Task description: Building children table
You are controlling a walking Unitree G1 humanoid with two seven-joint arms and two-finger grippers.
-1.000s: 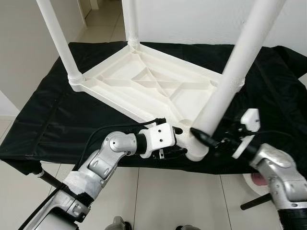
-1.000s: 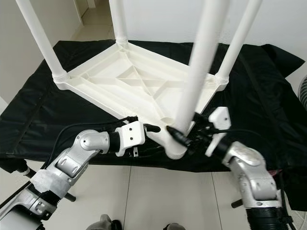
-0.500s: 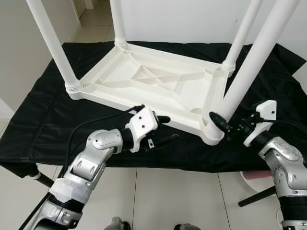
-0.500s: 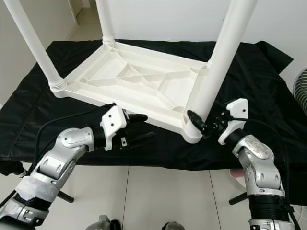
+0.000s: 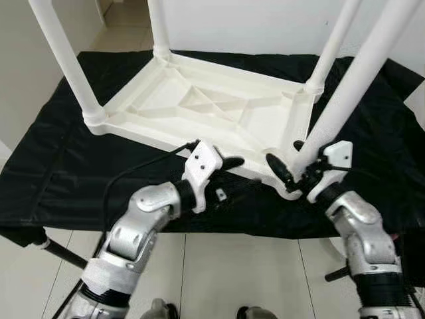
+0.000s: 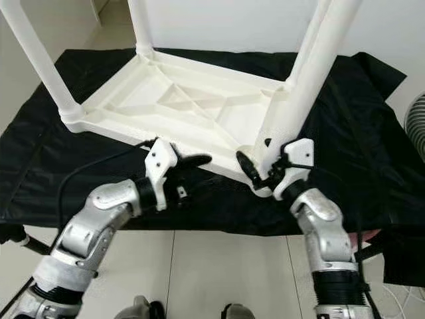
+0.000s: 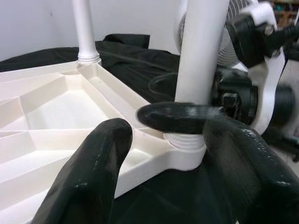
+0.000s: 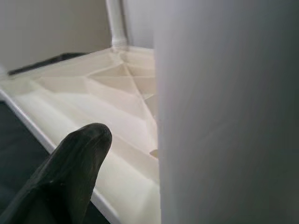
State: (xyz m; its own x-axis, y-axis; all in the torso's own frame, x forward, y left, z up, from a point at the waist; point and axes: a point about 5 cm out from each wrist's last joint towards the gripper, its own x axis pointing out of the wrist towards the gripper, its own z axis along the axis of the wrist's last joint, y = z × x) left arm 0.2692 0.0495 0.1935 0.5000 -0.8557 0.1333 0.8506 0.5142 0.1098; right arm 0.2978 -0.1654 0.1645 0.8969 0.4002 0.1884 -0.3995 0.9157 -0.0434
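Note:
A white plastic children's table (image 5: 219,113) lies upside down on a black cloth, its legs pointing up. My right gripper (image 5: 287,158) is at the base of the near-right leg (image 5: 358,80), one black finger on each side of it, open around the leg. The left wrist view has that leg (image 7: 201,46) with a right finger (image 7: 173,116) lying across its front. My left gripper (image 5: 229,174) is open at the table's near edge, a little left of that corner, with nothing between its fingers (image 7: 93,182). Close up in the right wrist view is the leg (image 8: 229,112) beside one finger (image 8: 70,168).
The black cloth (image 5: 53,166) covers a low surface that ends just in front of me, with tiled floor (image 5: 219,272) below. Three other legs (image 5: 63,56) (image 5: 156,26) (image 5: 332,46) stand up around the work area. A fan (image 6: 415,126) stands at the right.
My left gripper rose a little and now sits at the table's near edge. The right gripper stayed at the leg. The camera view shifted.

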